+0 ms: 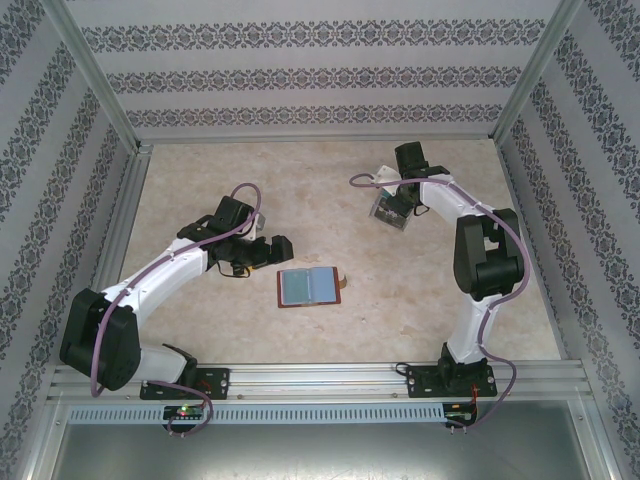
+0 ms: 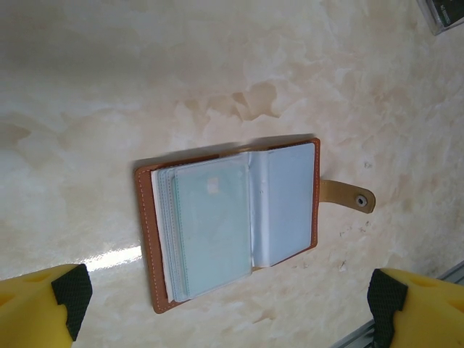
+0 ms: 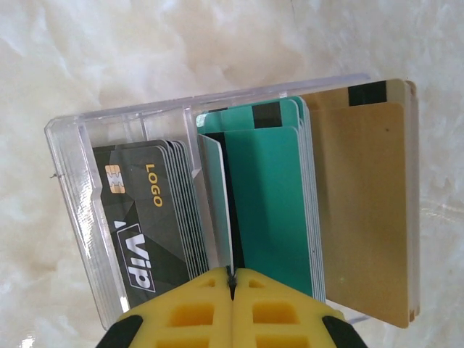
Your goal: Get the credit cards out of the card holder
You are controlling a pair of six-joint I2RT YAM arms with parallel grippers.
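The small brown leather card holder point(image 1: 309, 287) is seen lying open and flat on the marbled beige table point(image 1: 200, 330), just below the middle of the overhead view. From the left wrist its pale blue-grey pockets point(image 2: 286, 203) are made out. A pale teal card point(image 2: 214, 225) is tucked in the left-hand stack, and the snap tab point(image 2: 349, 196) is thrown out to the right.

Up and to the right overhead, the clear plastic box point(image 1: 390, 212) is found under the right arm. Close up, three compartments are revealed. Dark grey cards marked with a logo point(image 3: 145, 217) are stacked at the left, teal cards point(image 3: 272, 203) in the middle and tan cards point(image 3: 362, 203) at the right. None of this sorting is readable from above. A corner of the box point(image 2: 442, 14) is caught at the upper right of the left wrist view.

The left gripper point(image 2: 228, 293) is held over the card holder with its yellow fingers point(image 2: 36, 312) spread wide at the bottom corners, nothing between them and nothing touched. The right gripper point(image 3: 232, 286) is pressed together at the bottom of its frame, clamped on the lower edge of a pale thin card point(image 3: 215, 196) that is stood in the middle compartment.
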